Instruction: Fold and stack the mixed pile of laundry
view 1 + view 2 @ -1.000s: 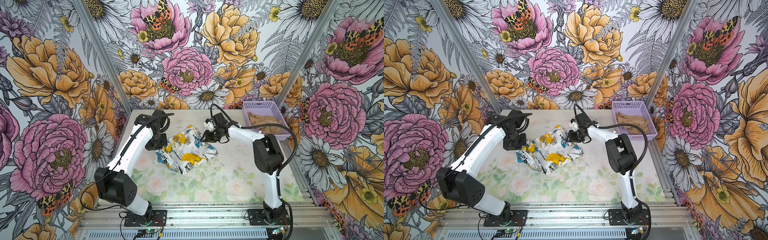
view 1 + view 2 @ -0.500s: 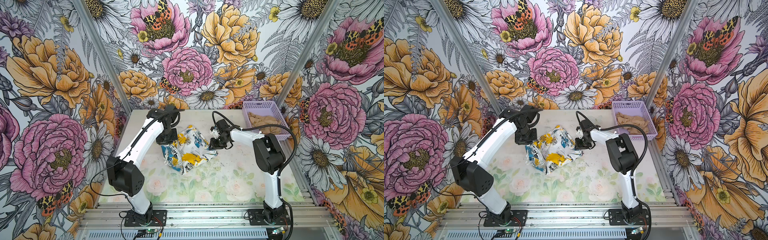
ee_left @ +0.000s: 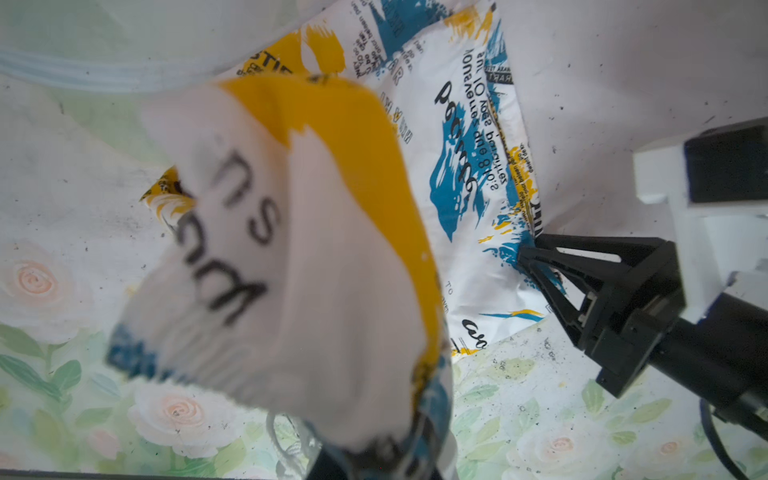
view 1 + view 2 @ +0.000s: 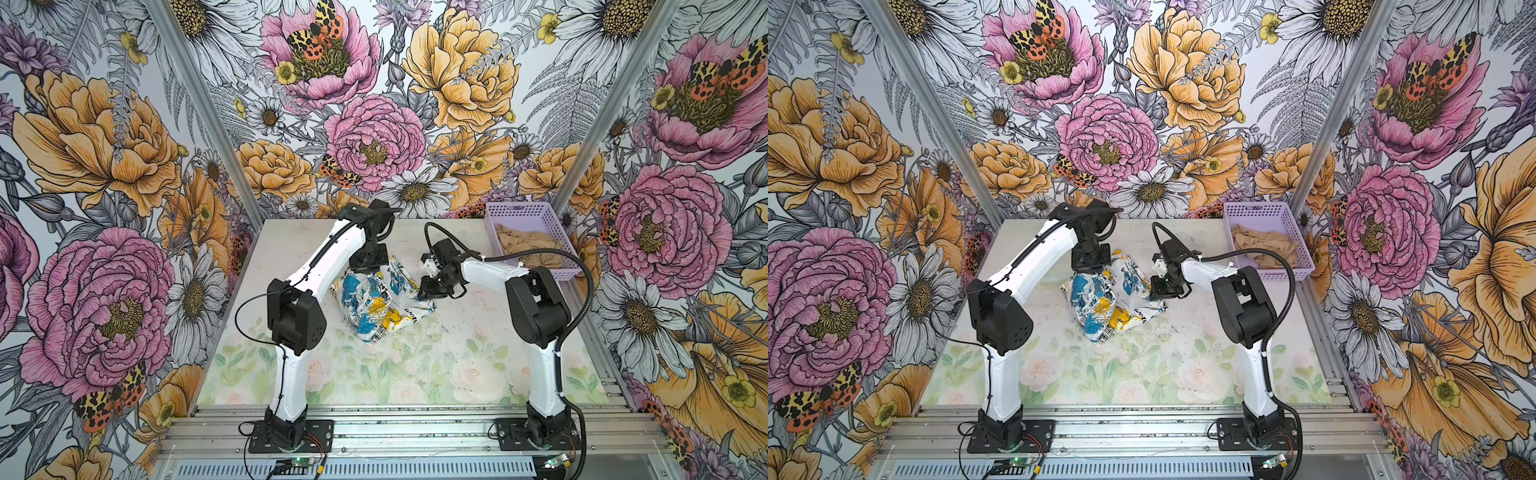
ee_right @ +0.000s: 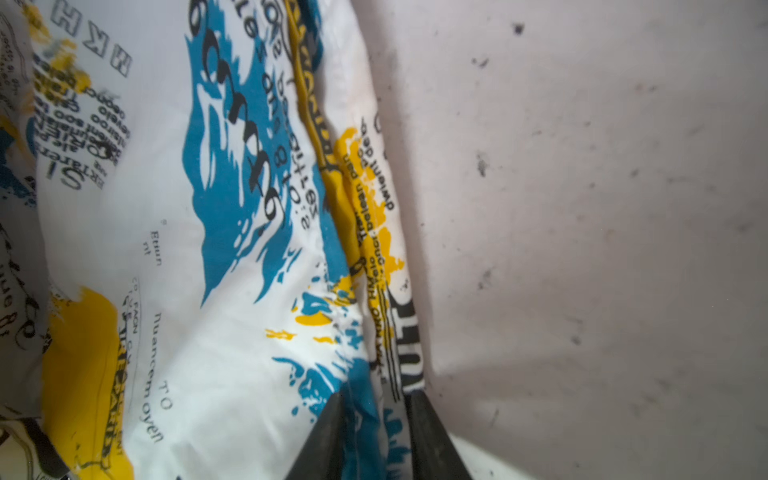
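The white garment with blue and yellow patches and black lettering (image 4: 380, 305) (image 4: 1115, 305) lies bunched mid-table in both top views. My left gripper (image 4: 365, 272) (image 4: 1090, 270) is shut on its far left part, and a lifted flap (image 3: 291, 257) hangs across the left wrist view, hiding the jaws. At the garment's right edge my right gripper (image 4: 424, 291) (image 4: 1156, 291) (image 3: 524, 255) is shut on the hem (image 5: 390, 332), which runs between its two dark fingers (image 5: 332, 436). The tan garment (image 4: 525, 245) (image 4: 1262, 245) lies crumpled in the basket.
The lavender perforated basket (image 4: 519, 208) (image 4: 1254, 210) stands at the table's back right corner, close behind the right arm. Metal frame posts and floral walls close in the sides and back. The flower-printed table mat (image 4: 415, 374) spreads toward the front rail.
My left gripper has carried its part of the printed garment to the right, bunching it narrower. My right gripper has dropped to the garment's right edge and closed on the hem.
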Controlling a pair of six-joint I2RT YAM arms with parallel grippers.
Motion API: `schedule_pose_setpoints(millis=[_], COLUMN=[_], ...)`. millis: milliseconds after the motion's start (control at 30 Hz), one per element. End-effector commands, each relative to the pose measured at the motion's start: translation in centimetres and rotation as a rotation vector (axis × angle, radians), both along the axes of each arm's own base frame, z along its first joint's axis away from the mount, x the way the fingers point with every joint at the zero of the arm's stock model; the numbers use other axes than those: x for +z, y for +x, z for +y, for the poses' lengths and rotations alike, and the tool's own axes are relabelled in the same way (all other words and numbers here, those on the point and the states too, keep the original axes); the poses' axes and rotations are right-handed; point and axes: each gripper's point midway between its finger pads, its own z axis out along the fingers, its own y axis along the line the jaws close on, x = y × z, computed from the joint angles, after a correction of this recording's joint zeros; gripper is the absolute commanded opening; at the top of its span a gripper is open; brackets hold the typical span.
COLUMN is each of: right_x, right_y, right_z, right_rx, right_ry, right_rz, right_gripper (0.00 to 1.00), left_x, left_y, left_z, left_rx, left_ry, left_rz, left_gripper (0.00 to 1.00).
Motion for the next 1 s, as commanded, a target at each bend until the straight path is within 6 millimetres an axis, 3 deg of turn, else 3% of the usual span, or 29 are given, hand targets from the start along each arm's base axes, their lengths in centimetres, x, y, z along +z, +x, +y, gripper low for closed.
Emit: schedule_pose_setpoints(millis=[0, 233, 267, 400, 567, 700, 800, 867, 967], right_x=[-3.2, -3.3, -3.3, -3.2, -0.9, 1.4, 2.8, 4.0, 6.3], right_y=[-0.8, -0.8, -0.9, -0.7, 0.8, 2.1, 2.1, 2.0, 1.6], right_z=[-0.5, -0.5, -0.5, -0.7, -3.2, -6.1, -7.2, -6.7, -3.8], right_rx=[0.006, 0.002, 0.001, -0.011, -0.088, -0.179, -0.207, -0.2, -0.131], right_ry=[-0.043, -0.044, -0.044, -0.055, -0.106, -0.182, -0.234, -0.212, -0.129], right_rz=[0.044, 0.049, 0.049, 0.041, -0.036, -0.112, -0.139, -0.158, -0.19], right_gripper=[0.29, 0.29, 0.29, 0.29, 0.34, 0.38, 0.4, 0.42, 0.45], left_x=[1.2, -0.9, -1.0, -0.1, 4.0, 7.5, 7.7, 6.7, 4.5], left_y=[1.2, 1.8, 1.9, 2.9, 4.1, 3.7, 2.6, 1.7, 0.6], left_z=[-2.0, -3.9, -4.2, -5.7, -6.8, -4.9, -2.1, -0.3, 1.4], left_rx=[-0.003, -0.034, -0.039, -0.053, -0.047, -0.028, -0.011, -0.004, 0.022], left_ry=[-0.069, -0.069, -0.07, -0.099, -0.17, -0.149, -0.075, -0.018, -0.02], left_rz=[-0.044, -0.017, -0.019, -0.066, -0.179, -0.261, -0.262, -0.243, -0.219], left_gripper=[0.0, 0.0, 0.04, 0.57, 0.86, 0.92, 0.95, 0.96, 0.96])
